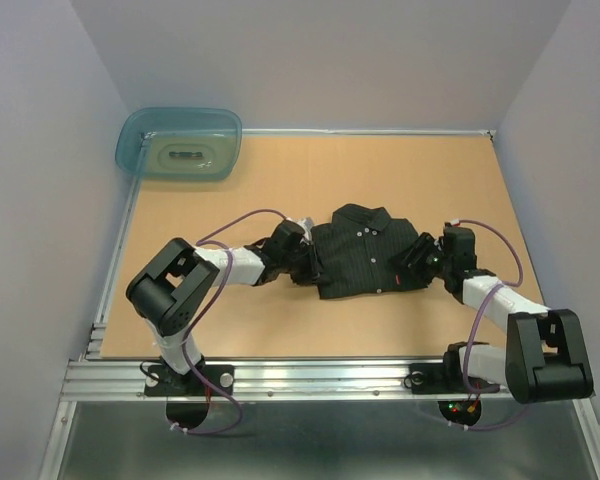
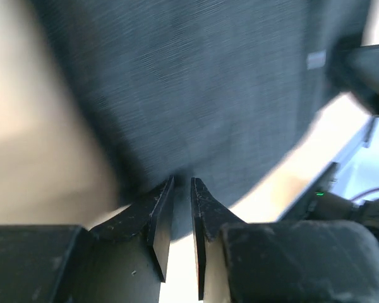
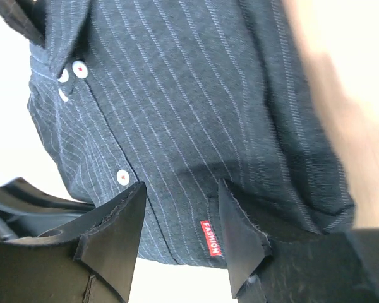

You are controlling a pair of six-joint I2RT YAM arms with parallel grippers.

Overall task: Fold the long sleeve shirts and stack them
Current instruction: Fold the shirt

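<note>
Firstly, left hand (image 2: 182,182): its two fingers are standing almost together with only a thin slit between them, and the tips are sitting right at the edge of dark cloth. The view is blurring, so I cannot tell whether they are pinching the cloth or only touching it.
Left hand's place: it is reaching in low at the left edge of the shirt (image 1: 365,255), close to the counter (image 1: 280,180).
Right hand (image 3: 180,186): its fingers are standing well apart and are gripping nothing. They are hovering over the lower front of the shirt with striped cloth showing in the gap, and I cannot tell whether the tips are touching it.
Between the right fingers: a small red tag (image 3: 210,238) is sitting near the hem, and a pale button (image 3: 122,177) is lying just beside one finger.
Shirt: the black pinstriped button-up is lying front-up in the middle of the counter, its collar (image 1: 363,216) pointing toward the far edge. It is lying between the two hands, each arm meeting it from its own side.
Counter: the tan board is carrying the shirt.
Tub (image 1: 180,145): a see-through teal tub is sitting at the far left corner, well apart from the shirt.
Cables (image 1: 250,215): purple cables are looping along both arms.
Rail (image 1: 310,375): a metal rail is running along the near edge, carrying both arm bases.
</note>
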